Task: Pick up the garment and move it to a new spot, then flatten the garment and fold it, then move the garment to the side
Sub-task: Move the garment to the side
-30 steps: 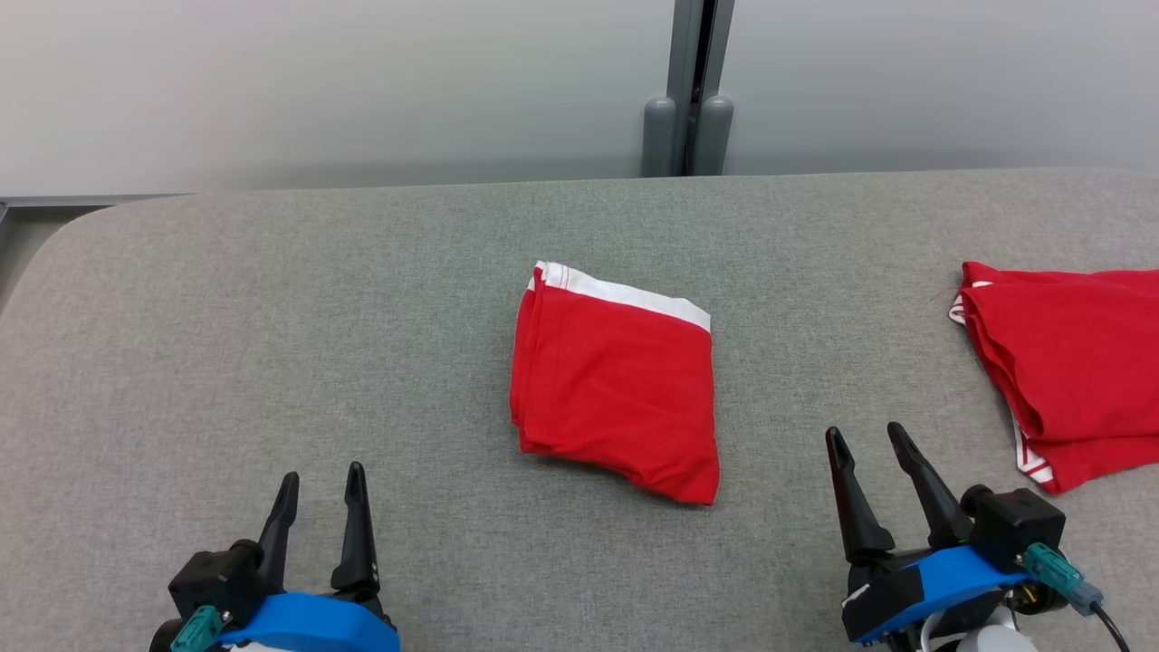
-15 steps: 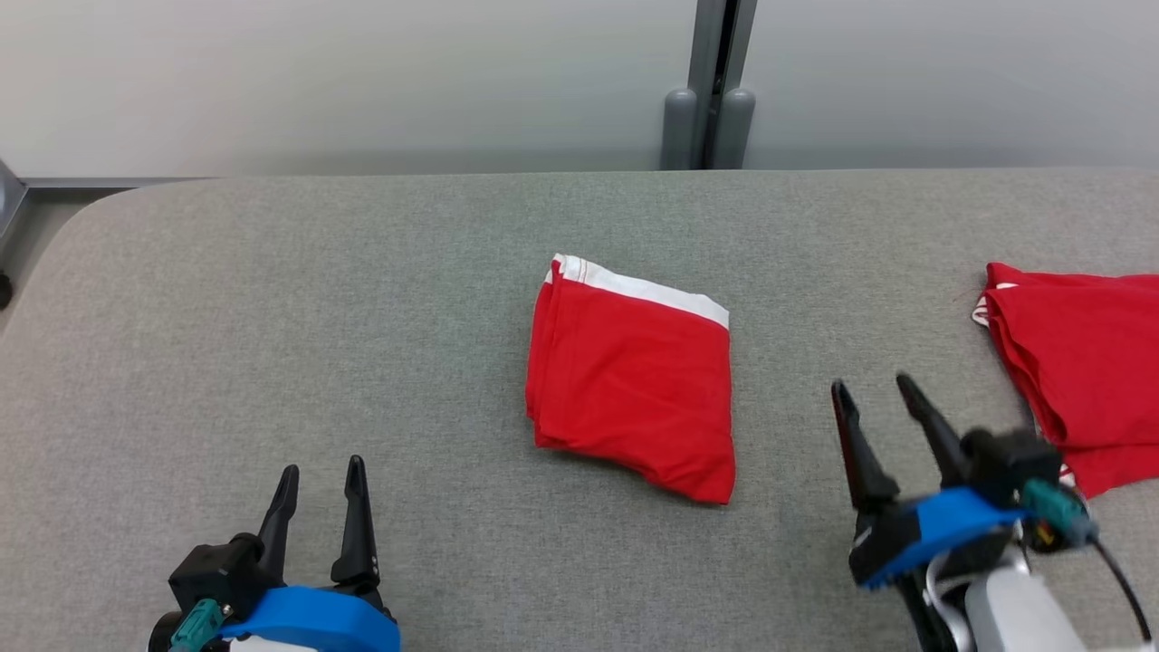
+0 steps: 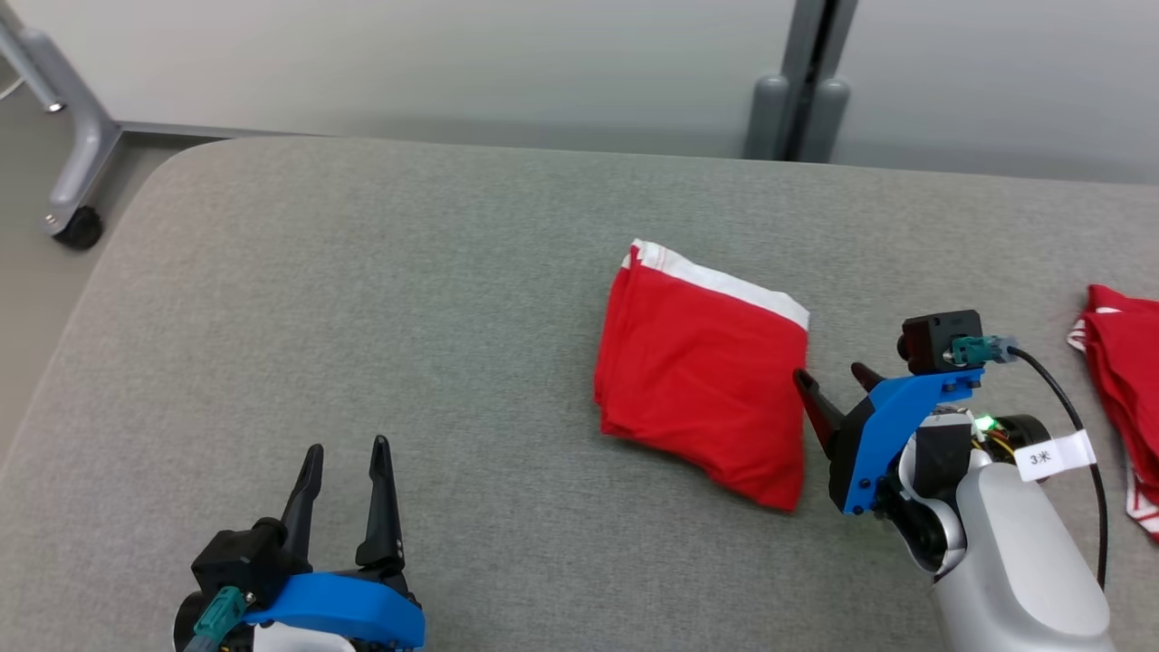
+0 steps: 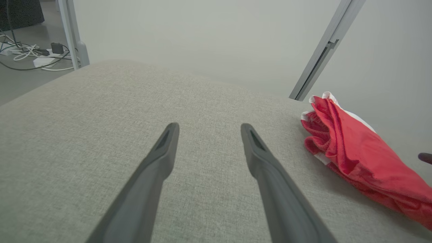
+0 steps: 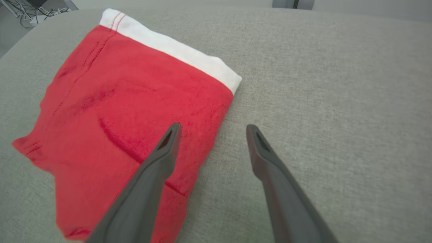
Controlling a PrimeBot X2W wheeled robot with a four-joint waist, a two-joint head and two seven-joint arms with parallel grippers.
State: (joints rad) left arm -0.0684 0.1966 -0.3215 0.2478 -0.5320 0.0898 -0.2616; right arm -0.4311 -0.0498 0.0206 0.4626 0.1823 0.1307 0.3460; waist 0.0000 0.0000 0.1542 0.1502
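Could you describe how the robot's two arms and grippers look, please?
Both the left gripper and the right gripper have two long, dark, tapered fingers on a blue bracket, with a black camera block and teal plug. The right forearm is pale grey, with a black cable and a white label.

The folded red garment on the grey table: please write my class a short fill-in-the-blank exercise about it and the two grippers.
1. The folded garment is red with a ____ band along its far edge.
2. The right gripper, by that garment's right edge, has its fingers ____.
3. The left gripper is open and holds ____.
4. Another red garment lies to the ____ of the folded one on the table.
Missing words: white; open; nothing; right.
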